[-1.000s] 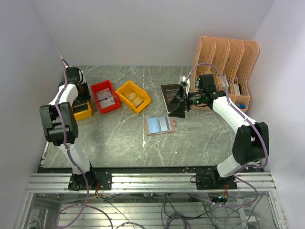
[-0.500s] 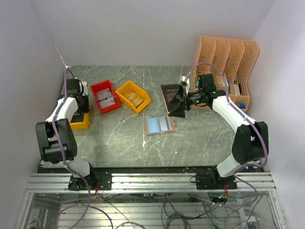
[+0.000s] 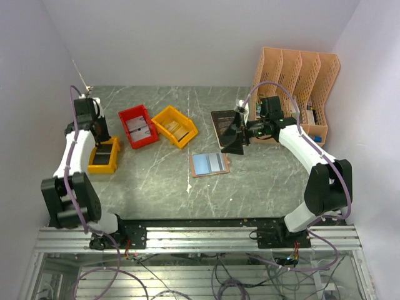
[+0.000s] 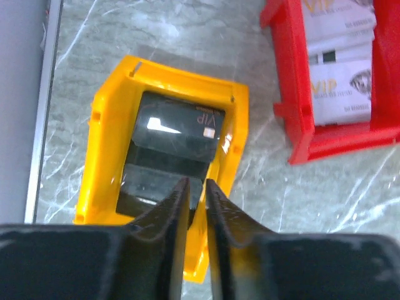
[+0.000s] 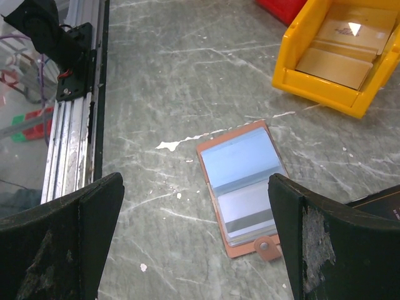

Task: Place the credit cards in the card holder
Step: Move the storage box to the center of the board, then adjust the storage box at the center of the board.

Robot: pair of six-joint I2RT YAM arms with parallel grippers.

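**Left hand (image 4: 195,187) is being drawn back toward ten o'clock, narrowly parted, nothing carried.**
Black cards (image 4: 178,128) are being left in the small yellow plastic bin (image 4: 106,144); the open tan-pink leather card holder (image 5: 215,150) is lying centrally, at seven o'clock from the wide-spread right hand (image 5: 195,181).

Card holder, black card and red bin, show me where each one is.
card holder (image 5: 242,187): right wrist view, middle of its open inside.
black card (image 4: 178,128): left wrist view, centre of its glossy face.
red bin (image 4: 289,81): left wrist view, its left wall.
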